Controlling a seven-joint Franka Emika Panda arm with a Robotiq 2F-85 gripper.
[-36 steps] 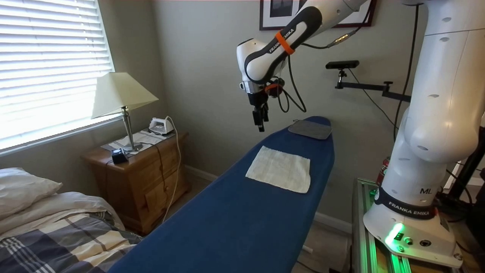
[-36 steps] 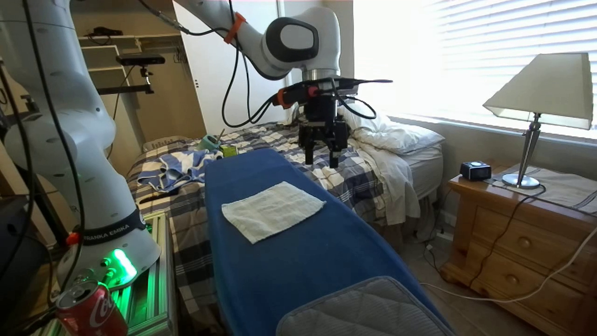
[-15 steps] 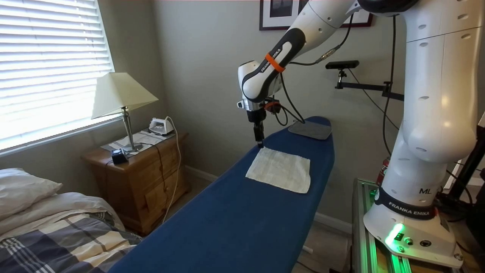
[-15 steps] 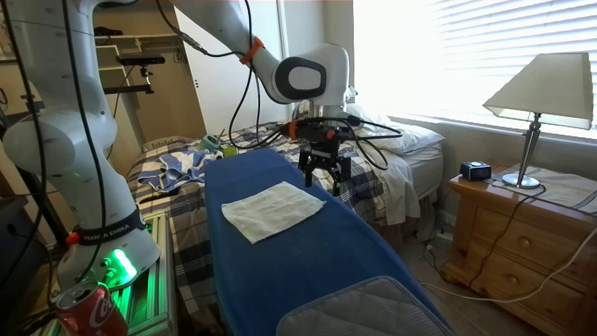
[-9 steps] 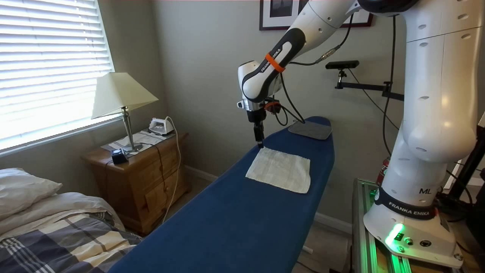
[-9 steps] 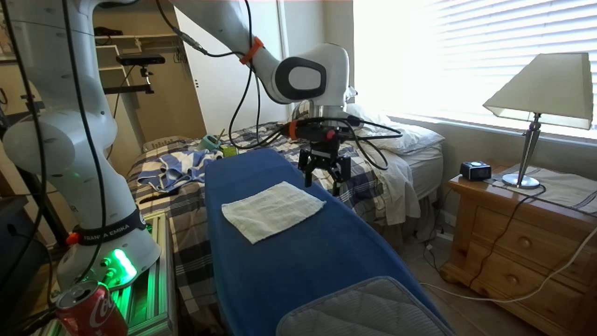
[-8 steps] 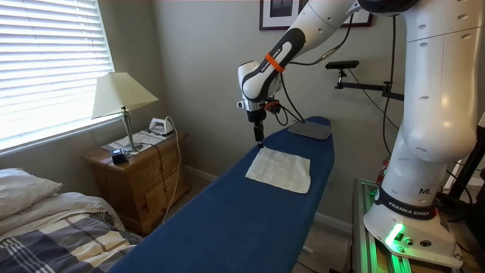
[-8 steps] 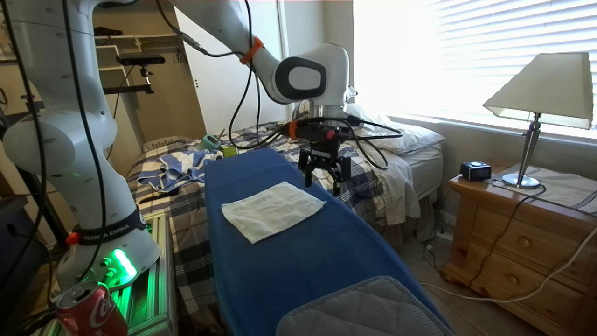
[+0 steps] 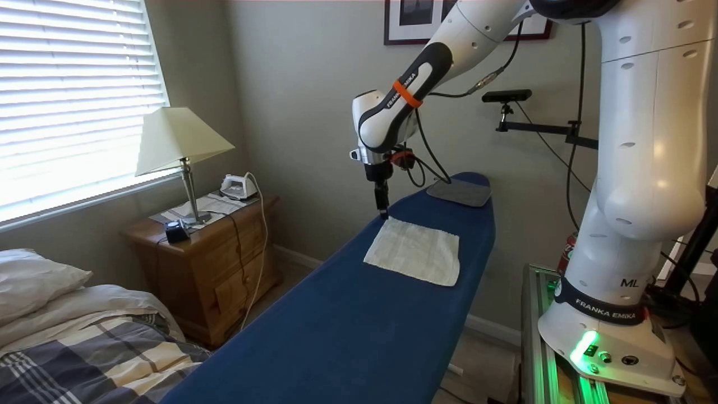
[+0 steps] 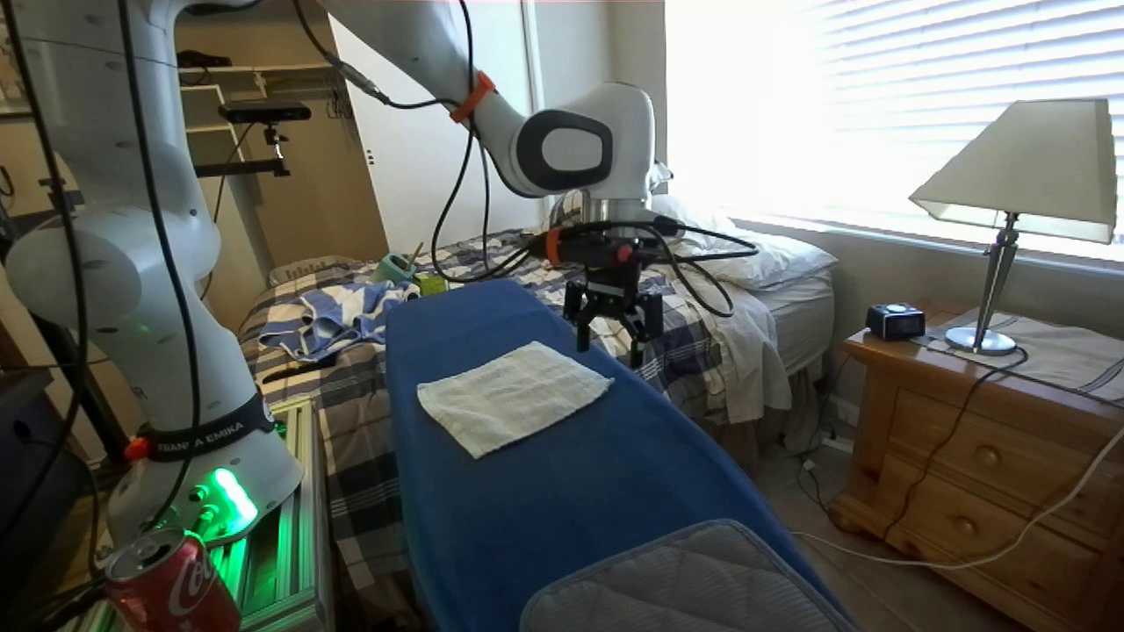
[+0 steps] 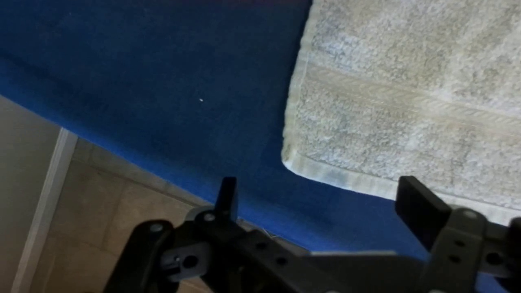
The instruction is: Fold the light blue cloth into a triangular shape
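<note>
A cream-white terry cloth lies flat and unfolded on the blue ironing board; no cloth here looks light blue. The cloth shows in both exterior views (image 9: 414, 251) (image 10: 514, 398) and in the wrist view (image 11: 407, 110). My gripper is open and empty, pointing down beside one corner of the cloth, near the board's long edge, in both exterior views (image 9: 383, 215) (image 10: 610, 351). In the wrist view my gripper (image 11: 315, 191) has its right finger overlapping the cloth's hem and its left finger over the board's edge. The cloth's corner lies ahead of the fingertips. I cannot tell the exact height.
The ironing board (image 9: 336, 336) has a grey pad (image 9: 460, 192) at its narrow end, also in an exterior view (image 10: 694, 584). A bed (image 10: 755, 272) and a wooden nightstand (image 9: 224, 264) with a lamp (image 9: 190, 191) and an iron (image 9: 239, 186) stand around it.
Over the last seconds my gripper came down to beside the cloth's corner and turned a little. In the last half second it shifted only slightly. The cloth has not moved.
</note>
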